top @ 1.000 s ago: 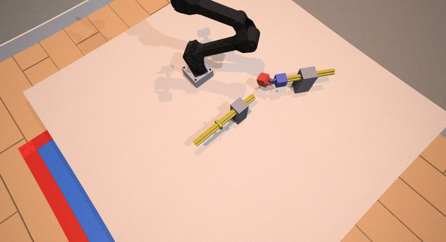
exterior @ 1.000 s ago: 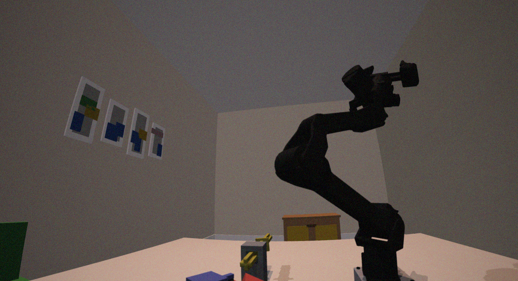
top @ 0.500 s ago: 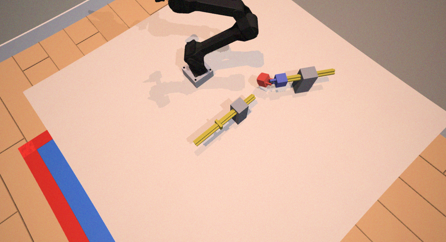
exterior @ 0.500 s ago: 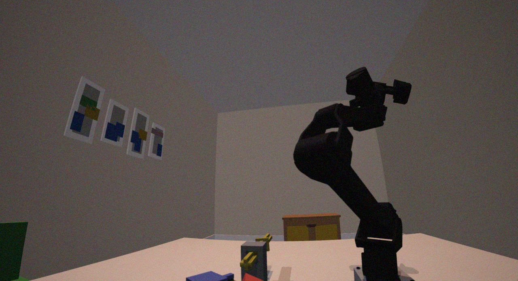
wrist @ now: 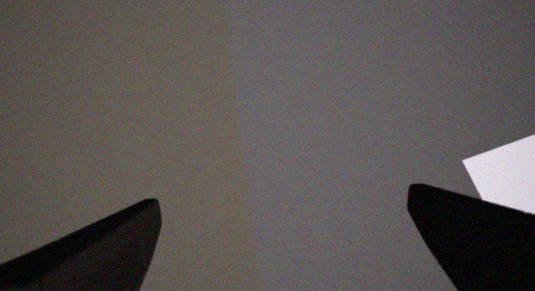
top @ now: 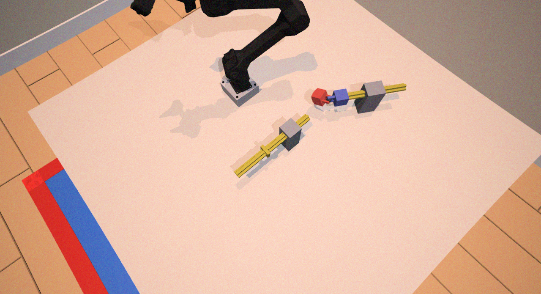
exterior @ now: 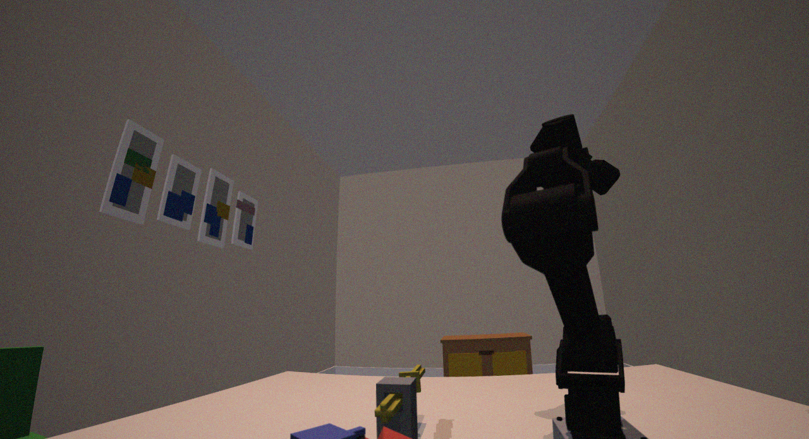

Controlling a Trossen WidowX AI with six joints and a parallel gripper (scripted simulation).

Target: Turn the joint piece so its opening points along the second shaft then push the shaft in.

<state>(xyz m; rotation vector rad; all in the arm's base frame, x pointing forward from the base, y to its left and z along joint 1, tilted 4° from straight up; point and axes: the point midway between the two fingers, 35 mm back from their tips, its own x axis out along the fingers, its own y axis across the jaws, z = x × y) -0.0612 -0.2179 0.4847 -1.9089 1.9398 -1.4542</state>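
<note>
My gripper is open, with nothing between its fingers, and points up at the walls and ceiling, far from the parts. The red square joint piece hangs on hinges at the blue piece on the end of the first yellow shaft, held in a grey block. The second yellow shaft passes through the second grey block. Its short end stops apart from the red piece. I cannot tell exactly where the red piece's opening points.
A raised yellow crosspiece sits on the second shaft's long side. My arm rises from its grey base, beside both shafts. A red and blue strip lies beyond the pale table's edge. A wooden cabinet stands far behind.
</note>
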